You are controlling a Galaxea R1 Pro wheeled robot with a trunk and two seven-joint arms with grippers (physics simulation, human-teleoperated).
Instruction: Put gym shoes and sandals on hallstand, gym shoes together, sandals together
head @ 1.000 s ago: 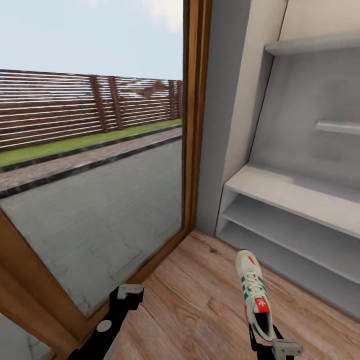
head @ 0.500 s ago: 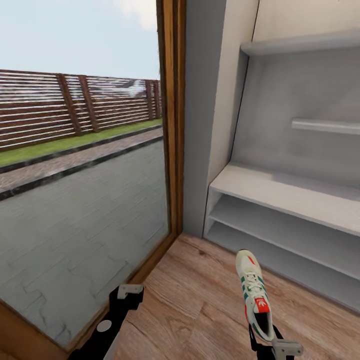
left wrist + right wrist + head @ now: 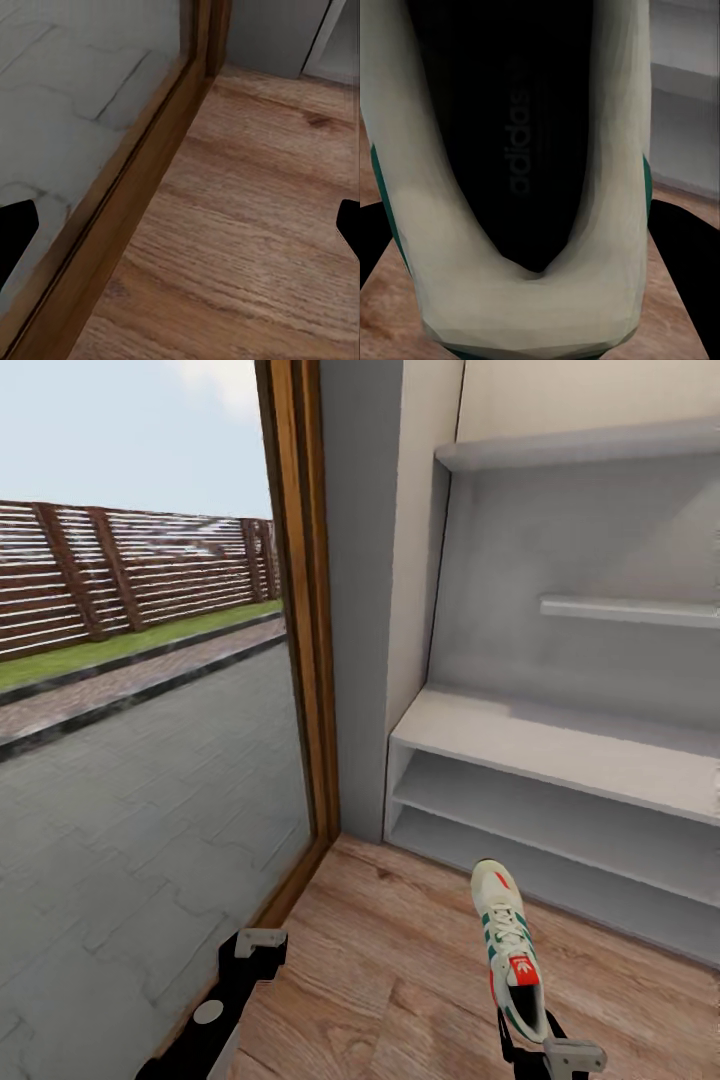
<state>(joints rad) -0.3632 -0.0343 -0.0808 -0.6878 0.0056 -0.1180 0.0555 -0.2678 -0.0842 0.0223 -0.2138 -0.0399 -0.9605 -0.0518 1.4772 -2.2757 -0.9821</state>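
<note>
Hallstand stands ahead with its bench top bare, corridor floor lies below, and the gym shoe rides heel-clamped in the right gripper, so carry it level onto the bench; left gripper hangs open, empty

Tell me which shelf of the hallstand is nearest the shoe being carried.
The bottom tier of the hallstand, just above the wood floor; the gym shoe points toward it.

The light-grey hallstand stands on the wood-plank corridor floor, its tiers bare.
</note>
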